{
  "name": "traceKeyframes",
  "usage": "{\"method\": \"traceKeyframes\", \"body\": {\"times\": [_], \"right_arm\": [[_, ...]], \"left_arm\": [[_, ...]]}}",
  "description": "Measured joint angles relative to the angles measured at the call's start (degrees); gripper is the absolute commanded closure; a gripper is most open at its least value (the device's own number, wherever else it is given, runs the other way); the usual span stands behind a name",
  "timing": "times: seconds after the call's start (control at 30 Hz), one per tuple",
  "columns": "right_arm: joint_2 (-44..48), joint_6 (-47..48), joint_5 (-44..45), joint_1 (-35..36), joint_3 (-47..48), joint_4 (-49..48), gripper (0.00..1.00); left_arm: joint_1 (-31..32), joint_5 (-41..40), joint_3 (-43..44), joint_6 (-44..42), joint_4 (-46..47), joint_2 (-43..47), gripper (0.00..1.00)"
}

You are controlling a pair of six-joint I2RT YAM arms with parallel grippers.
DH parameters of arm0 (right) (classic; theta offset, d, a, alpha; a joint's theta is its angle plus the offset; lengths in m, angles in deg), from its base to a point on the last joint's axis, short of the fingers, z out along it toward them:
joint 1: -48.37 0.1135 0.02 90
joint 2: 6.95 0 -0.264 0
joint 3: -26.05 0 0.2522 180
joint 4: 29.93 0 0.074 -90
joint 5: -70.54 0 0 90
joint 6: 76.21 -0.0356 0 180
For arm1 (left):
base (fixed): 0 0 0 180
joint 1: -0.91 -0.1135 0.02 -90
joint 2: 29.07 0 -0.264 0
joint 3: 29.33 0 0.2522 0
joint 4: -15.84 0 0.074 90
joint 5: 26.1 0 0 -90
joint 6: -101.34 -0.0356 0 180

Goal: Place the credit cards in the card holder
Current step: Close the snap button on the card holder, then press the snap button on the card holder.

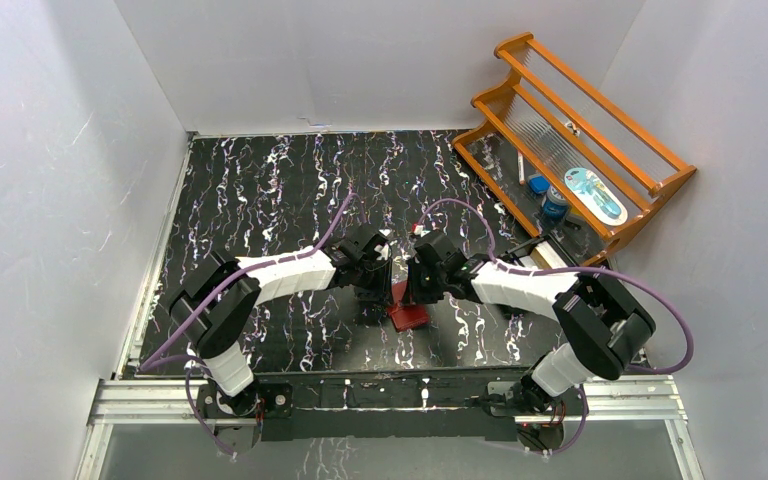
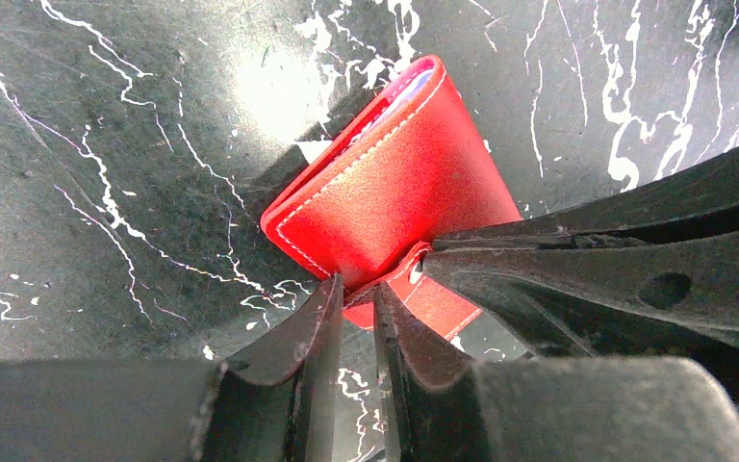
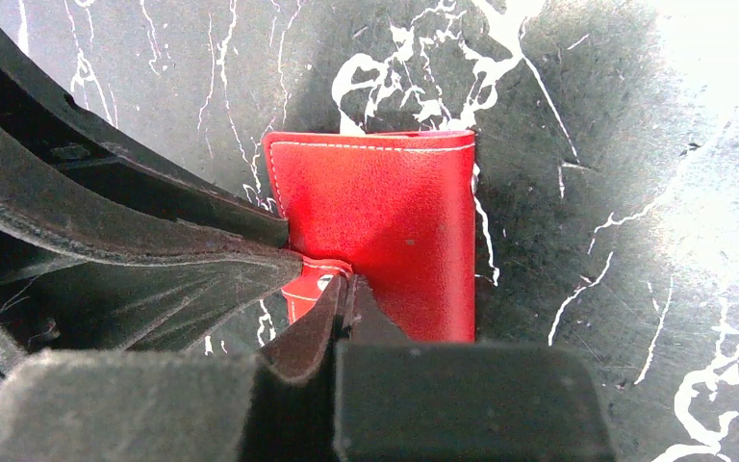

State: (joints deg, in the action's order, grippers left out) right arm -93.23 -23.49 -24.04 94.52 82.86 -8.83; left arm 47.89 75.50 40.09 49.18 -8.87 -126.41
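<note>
The red card holder (image 1: 408, 316) lies folded shut on the black marbled table, between the two arms. In the left wrist view the card holder (image 2: 394, 183) shows a pale blue-white card edge (image 2: 412, 85) at its open far end. My left gripper (image 2: 358, 296) is nearly closed, its tips pinching the edge of the holder's snap flap. My right gripper (image 3: 348, 285) is shut on that same flap at the metal snap, against the holder (image 3: 385, 212). The two grippers (image 1: 385, 292) (image 1: 417, 288) meet tip to tip over the holder. No orange card shows.
An orange wooden rack (image 1: 580, 130) stands at the back right with a blue tin and a flat pale item on it. A small box with white contents (image 1: 543, 256) sits by the right arm. White walls close in on three sides.
</note>
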Motion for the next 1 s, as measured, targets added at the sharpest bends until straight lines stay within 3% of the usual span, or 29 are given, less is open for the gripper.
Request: {"method": "traceKeyframes", "body": {"times": [0.27, 0.53, 1.0], "right_arm": [[-0.2, 0.3, 0.0, 0.0, 0.7, 0.8, 0.99], [-0.3, 0.1, 0.9, 0.1, 2.8, 4.6, 0.79], [3.6, -0.3, 0.7, 0.1, 5.1, 8.4, 0.86]], "left_arm": [[-0.1, 0.3, 0.0, 0.0, 0.2, -0.4, 0.83], [-0.1, 0.5, 0.3, 0.0, 0.1, -0.7, 0.82], [-0.1, -0.1, 1.4, -0.1, -1.5, -0.7, 0.82]]}}
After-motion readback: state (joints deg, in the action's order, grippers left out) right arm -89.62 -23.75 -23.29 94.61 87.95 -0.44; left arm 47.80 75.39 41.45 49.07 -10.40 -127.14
